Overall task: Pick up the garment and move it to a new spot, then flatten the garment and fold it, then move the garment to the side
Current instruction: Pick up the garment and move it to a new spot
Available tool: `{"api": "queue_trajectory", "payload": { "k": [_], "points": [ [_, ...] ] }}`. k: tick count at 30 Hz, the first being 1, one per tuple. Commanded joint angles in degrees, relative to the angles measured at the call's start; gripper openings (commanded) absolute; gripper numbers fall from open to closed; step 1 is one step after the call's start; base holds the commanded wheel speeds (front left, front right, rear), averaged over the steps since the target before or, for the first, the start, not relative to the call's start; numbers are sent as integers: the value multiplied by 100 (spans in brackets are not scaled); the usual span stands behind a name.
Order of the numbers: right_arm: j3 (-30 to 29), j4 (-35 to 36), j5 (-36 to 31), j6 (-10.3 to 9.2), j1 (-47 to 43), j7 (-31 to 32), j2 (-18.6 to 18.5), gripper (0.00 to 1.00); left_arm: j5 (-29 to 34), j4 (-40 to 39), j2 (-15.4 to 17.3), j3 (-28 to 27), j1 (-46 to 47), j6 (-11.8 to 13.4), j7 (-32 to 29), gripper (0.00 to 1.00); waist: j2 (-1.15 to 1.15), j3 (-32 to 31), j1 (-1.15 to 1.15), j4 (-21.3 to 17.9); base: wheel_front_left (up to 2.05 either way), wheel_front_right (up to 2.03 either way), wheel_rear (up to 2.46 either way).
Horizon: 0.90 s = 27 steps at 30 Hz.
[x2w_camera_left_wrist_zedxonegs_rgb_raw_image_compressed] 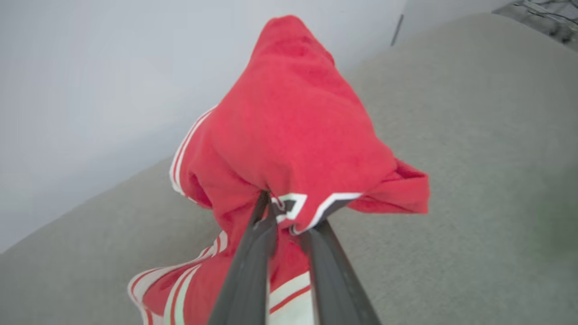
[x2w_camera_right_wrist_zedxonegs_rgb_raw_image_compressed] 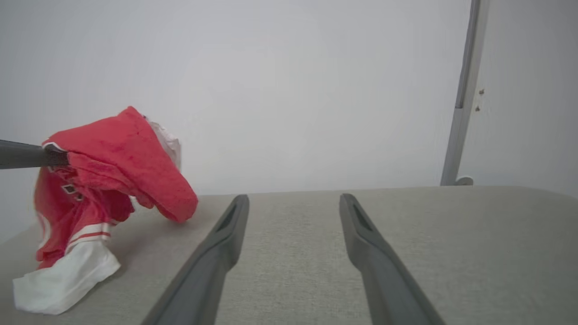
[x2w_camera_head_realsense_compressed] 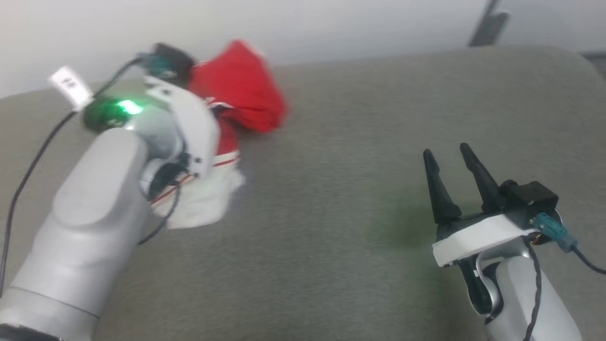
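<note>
The garment (x2w_camera_head_realsense_compressed: 241, 90) is a red jersey shirt with white sleeves and striped trim, bunched up and lifted at the far left of the grey surface. My left gripper (x2w_camera_left_wrist_zedxonegs_rgb_raw_image_compressed: 289, 212) is shut on a fold of the garment (x2w_camera_left_wrist_zedxonegs_rgb_raw_image_compressed: 293, 131), pinching cloth with dark white-outlined lettering. A white sleeve (x2w_camera_right_wrist_zedxonegs_rgb_raw_image_compressed: 63, 275) hangs down and touches the surface. In the right wrist view the garment (x2w_camera_right_wrist_zedxonegs_rgb_raw_image_compressed: 117, 171) hangs from the left gripper's fingers (x2w_camera_right_wrist_zedxonegs_rgb_raw_image_compressed: 27, 154). My right gripper (x2w_camera_head_realsense_compressed: 452, 156) stands open at the lower right, well apart from the shirt, with nothing between its fingers (x2w_camera_right_wrist_zedxonegs_rgb_raw_image_compressed: 212, 253).
The grey padded surface (x2w_camera_head_realsense_compressed: 355, 189) spreads wide between the two arms. A pale wall runs along its far edge. A grey upright post (x2w_camera_right_wrist_zedxonegs_rgb_raw_image_compressed: 465, 90) stands at the back right. My left forearm (x2w_camera_head_realsense_compressed: 94, 218) covers part of the shirt in the head view.
</note>
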<state>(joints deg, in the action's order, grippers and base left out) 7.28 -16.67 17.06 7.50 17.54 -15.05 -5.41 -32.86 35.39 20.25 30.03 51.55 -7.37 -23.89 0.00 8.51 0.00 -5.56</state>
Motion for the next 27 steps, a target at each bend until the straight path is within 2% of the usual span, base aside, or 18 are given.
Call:
{"api": "queue_trajectory", "payload": {
  "k": [1,3,7,11,14,20,27],
  "points": [
    [-45,60,42,-2,-50,-16,57,100,-181,-333,51,242,61,-11,-101,0,0,153,0,-470,0,0,0],
    [-94,79,60,-2,-47,-15,74,100,-229,-512,35,426,121,-12,-153,0,0,188,0,-593,0,0,0],
    [-244,110,129,-2,-25,-16,141,100,-544,-955,-13,1102,326,-12,-329,0,0,340,0,-1140,0,0,0],
    [-400,158,215,-1,18,-16,195,100,-795,-1031,-108,1833,557,-11,-337,0,0,534,0,-1623,0,0,0],
    [-495,184,279,-2,40,-15,222,100,-1206,-1044,-230,2400,602,-12,-284,0,0,668,0,-1949,0,0,0],
    [-574,185,522,-2,46,-15,257,100,-1838,-689,-59,3419,684,-11,-247,0,0,910,0,-2458,0,0,0],
    [-550,229,899,-2,9,-15,254,100,-2213,-19,273,4221,771,3,-597,0,0,1132,0,-2721,0,0,0]
  ]
}}
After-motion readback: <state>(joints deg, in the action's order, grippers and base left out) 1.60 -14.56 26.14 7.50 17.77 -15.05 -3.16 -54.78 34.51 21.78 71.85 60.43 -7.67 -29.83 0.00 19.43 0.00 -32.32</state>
